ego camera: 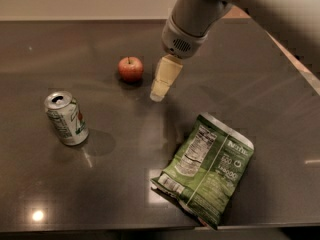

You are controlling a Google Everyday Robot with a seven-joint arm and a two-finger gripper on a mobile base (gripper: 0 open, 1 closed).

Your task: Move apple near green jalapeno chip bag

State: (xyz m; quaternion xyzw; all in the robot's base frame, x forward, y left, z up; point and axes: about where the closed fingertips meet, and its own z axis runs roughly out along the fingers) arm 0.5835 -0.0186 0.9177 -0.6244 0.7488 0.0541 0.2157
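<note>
Nearest me, the green jalapeno chip bag (207,171) lies flat at the front edge of the bench (280,109). Further back on the left stands a soda can (66,118). Beyond it my fingers (161,86) hang just right of the apple (130,68); parted or pressed together, I cannot tell.
</note>
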